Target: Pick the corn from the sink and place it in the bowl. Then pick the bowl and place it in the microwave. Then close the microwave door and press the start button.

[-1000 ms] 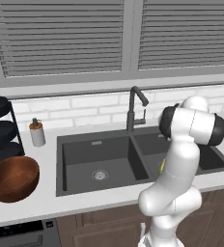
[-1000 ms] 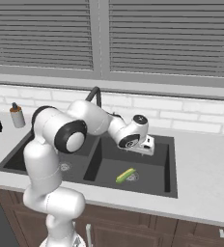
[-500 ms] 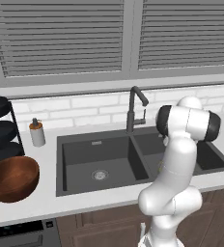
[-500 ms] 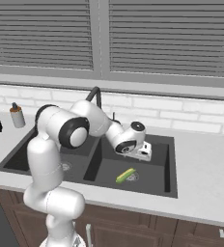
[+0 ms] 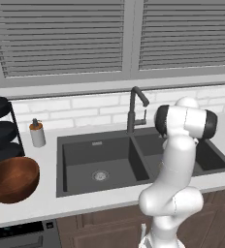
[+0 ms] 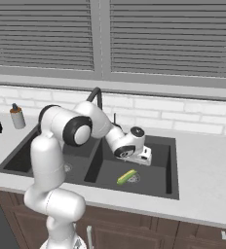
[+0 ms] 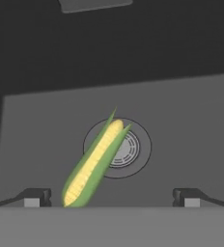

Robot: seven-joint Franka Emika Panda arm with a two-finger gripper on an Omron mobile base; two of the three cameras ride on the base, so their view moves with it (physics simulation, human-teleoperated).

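The corn (image 6: 126, 176), a yellow cob in green husk, lies on the floor of the right basin of the dark sink (image 6: 169, 146), partly over the round drain (image 7: 128, 149). In the hand view the corn (image 7: 93, 164) runs diagonally between my finger tips. My gripper (image 6: 138, 162) hangs inside the right basin just above the corn, open, with nothing between its fingers. The reddish-brown bowl (image 5: 11, 178) stands on the counter left of the sink (image 5: 61, 167). The microwave is out of view.
A tall dark faucet (image 5: 135, 107) rises behind the sink divider. A soap bottle (image 5: 37, 133) stands at the back left. A rack of black dishes (image 5: 0, 131) is behind the bowl. My arm's elbow (image 5: 184, 123) hides most of the right basin in the left base view.
The arm has lowered and the gripper has dropped deeper into the right basin, closer to the corn. The corn and bowl have not moved.
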